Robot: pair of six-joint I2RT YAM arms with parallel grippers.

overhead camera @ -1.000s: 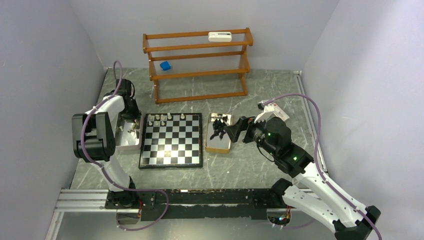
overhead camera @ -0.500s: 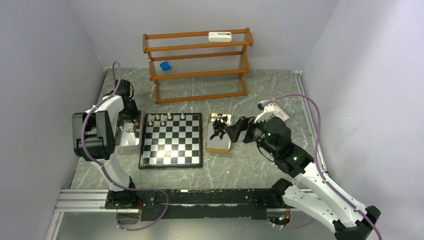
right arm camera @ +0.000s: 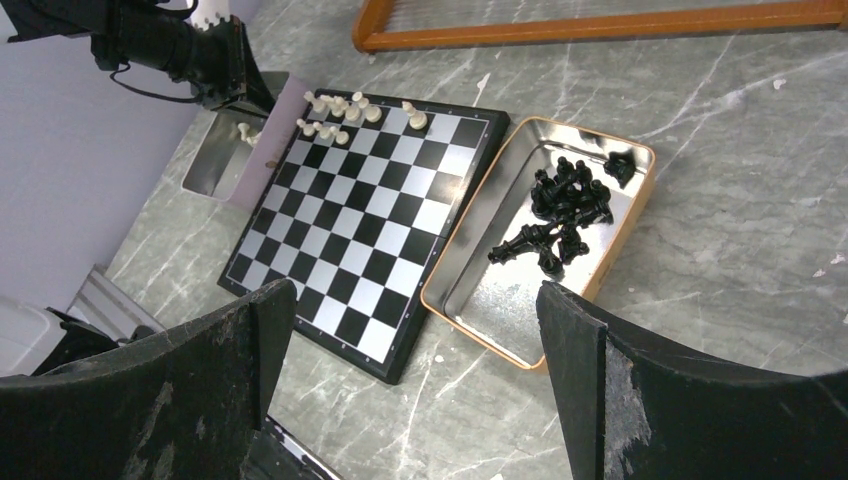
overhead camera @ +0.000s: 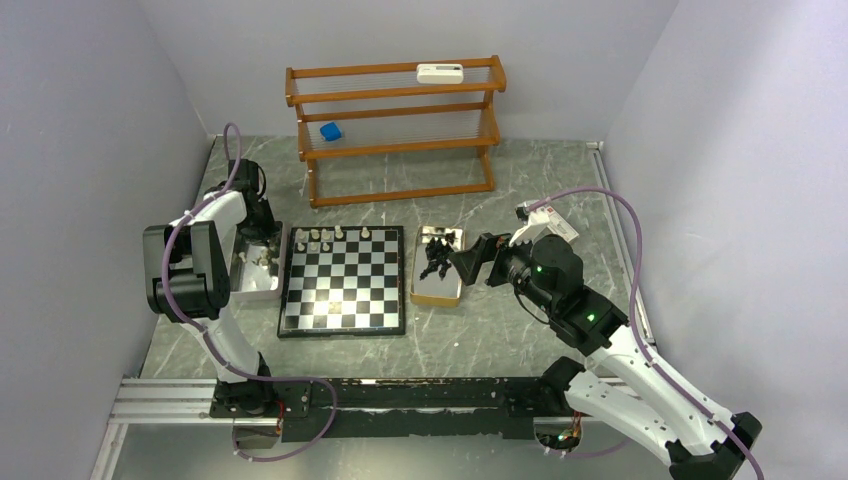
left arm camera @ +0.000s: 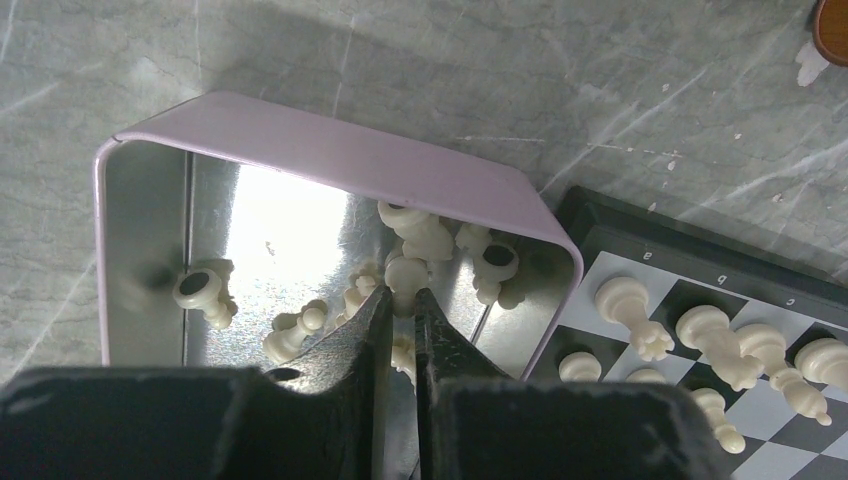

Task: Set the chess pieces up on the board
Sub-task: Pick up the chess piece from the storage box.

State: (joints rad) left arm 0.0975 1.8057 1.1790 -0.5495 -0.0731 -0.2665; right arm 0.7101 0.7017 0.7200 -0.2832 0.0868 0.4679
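The board [overhead camera: 343, 290] lies mid-table with several cream chess pieces [overhead camera: 322, 237] on its far-left squares. My left gripper [left arm camera: 402, 296] is down inside the pink-rimmed metal tray [left arm camera: 330, 155], shut on a cream chess piece [left arm camera: 405, 272] among several loose cream pieces [left arm camera: 290, 335]. In the top view the left gripper [overhead camera: 262, 245] is at that tray's far end. My right gripper [right arm camera: 412, 296] is open and empty, held above the table right of the orange tray [right arm camera: 455, 305], which holds the black chess pieces [right arm camera: 565, 210]. The board also shows in the right wrist view [right arm camera: 340, 235].
A wooden rack [overhead camera: 395, 150] stands at the back with a blue cube [overhead camera: 331, 131] on its lower shelf and a white device [overhead camera: 440, 72] on top. Grey walls close in on the left and right. The orange tray [overhead camera: 425, 290] lies beside the board's right edge.
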